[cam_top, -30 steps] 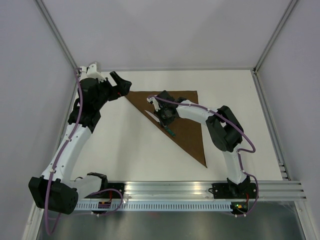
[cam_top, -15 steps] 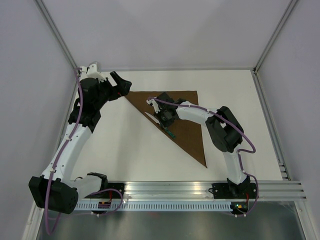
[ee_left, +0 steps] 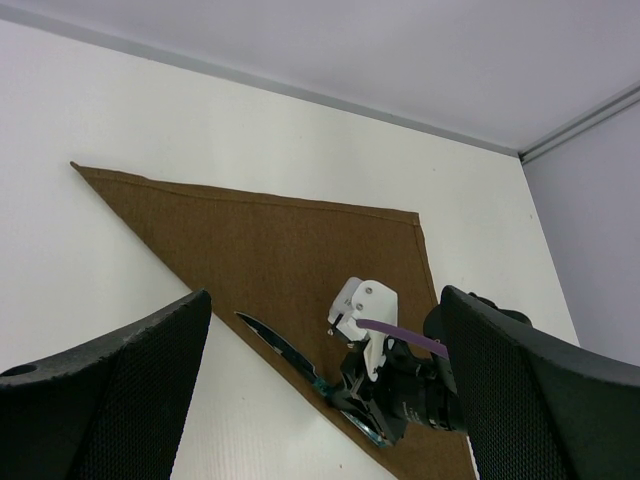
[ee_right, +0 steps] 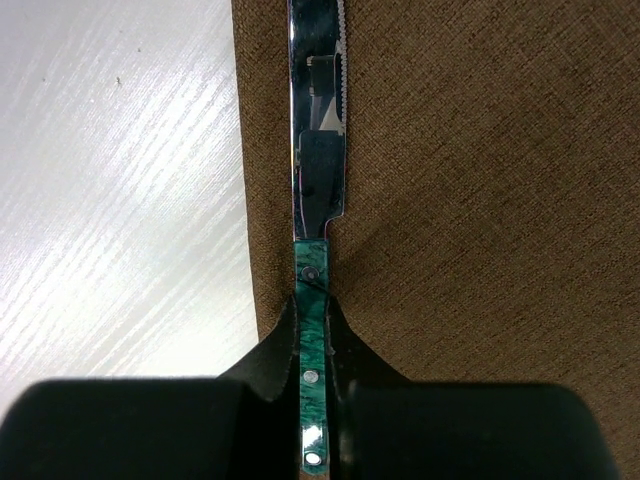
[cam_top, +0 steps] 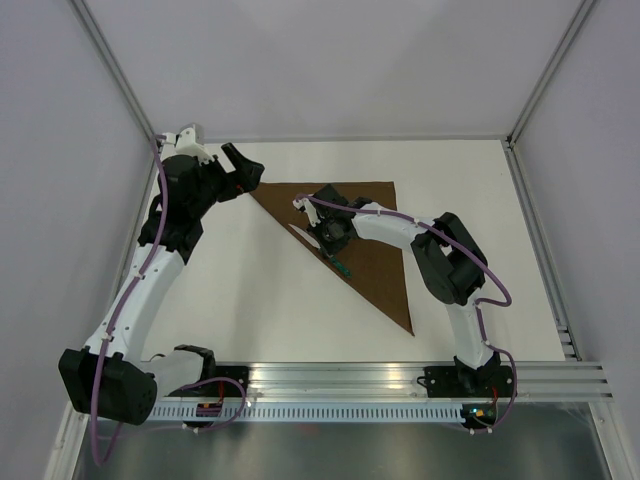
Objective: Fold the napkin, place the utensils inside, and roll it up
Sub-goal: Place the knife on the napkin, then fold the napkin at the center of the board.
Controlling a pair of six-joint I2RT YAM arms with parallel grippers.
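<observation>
Bright, even, diffuse light fills every view; shadows on the white bench (cam_top: 250, 300) are faint. The knife (ee_right: 318, 150) blade gives mirror glare, and the bench left of the knife shows soft sheen. The napkin (ee_right: 480, 200) weave right of the knife is sharp; the right hand (ee_right: 313, 322) reads featureless black.

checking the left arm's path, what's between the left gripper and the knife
Top view: only a corner of the brown napkin and bare table between the left gripper and the knife.

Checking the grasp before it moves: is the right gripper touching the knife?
Touching. The right wrist view shows the right gripper closed on the knife, fingers pressed against its green handle.
</observation>
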